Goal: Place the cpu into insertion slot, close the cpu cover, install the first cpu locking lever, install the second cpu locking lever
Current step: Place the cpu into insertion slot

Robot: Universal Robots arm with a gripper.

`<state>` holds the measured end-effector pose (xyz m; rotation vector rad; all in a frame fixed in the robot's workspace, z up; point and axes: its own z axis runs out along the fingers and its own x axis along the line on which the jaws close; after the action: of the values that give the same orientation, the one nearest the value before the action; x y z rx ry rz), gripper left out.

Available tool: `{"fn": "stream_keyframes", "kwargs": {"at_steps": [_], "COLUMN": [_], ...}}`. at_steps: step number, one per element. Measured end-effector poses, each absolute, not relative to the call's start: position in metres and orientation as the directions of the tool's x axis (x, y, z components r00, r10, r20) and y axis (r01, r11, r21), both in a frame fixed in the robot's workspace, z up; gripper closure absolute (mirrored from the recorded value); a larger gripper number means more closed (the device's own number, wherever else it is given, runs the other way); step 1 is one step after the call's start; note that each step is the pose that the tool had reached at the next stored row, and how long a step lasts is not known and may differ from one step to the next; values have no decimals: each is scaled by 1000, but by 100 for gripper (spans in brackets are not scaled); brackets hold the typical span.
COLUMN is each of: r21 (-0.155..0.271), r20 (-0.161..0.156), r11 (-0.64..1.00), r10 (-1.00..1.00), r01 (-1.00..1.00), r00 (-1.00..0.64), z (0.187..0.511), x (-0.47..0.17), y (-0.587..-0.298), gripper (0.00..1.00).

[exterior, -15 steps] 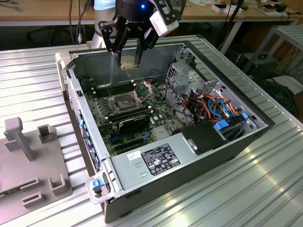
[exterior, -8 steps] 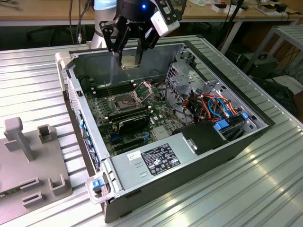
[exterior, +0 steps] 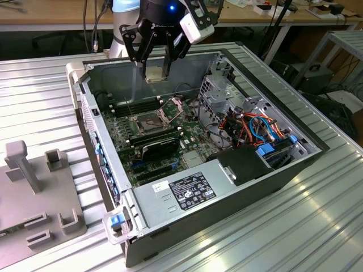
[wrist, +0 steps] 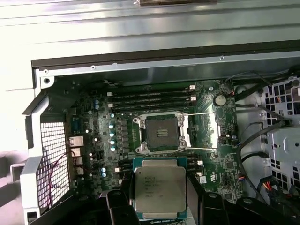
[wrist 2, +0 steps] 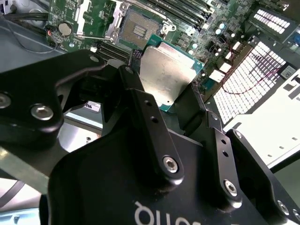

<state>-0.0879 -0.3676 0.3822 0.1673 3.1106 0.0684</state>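
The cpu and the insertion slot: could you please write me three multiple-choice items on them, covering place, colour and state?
1. Where is the cpu? A) on the table B) in the gripper, over the motherboard C) on the drive cage
2. Its top face is: A) silvery-grey B) red C) black
3. The insertion slot is: A) holding a chip B) under a shut cover C) empty
Answers: B, fingers flank it in both wrist views; A, bare metal shows; C, its contact field lies exposed.
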Motion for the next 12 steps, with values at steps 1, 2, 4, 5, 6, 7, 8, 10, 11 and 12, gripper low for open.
{"fn": "stream_keyframes", "kwargs": {"at_steps": [1,2,4,5,6,7,8,10,11,12], "r21": [45,45,45,45,45,45,45,45,45,45], "r20": [-23,-23,-23,-23,-23,-23,-23,-23,-23,-23], "r11": [990,987,983,982,980,977,975,969,967,965], "r10": [133,153,177,187,196,211,220,245,253,260], "r01": [132,151,176,186,195,210,219,244,252,259], "r00": [-991,-988,-984,-982,-980,-977,-975,-969,-967,-965], "z": [382,382,381,381,381,381,381,380,380,380], "x": [-88,-88,-88,-88,-88,-88,-88,-88,-88,-88], "y": [-367,-367,-367,-367,-367,-367,-367,-367,-367,-366], "gripper": [45,45,45,45,45,45,45,45,45,45]}}
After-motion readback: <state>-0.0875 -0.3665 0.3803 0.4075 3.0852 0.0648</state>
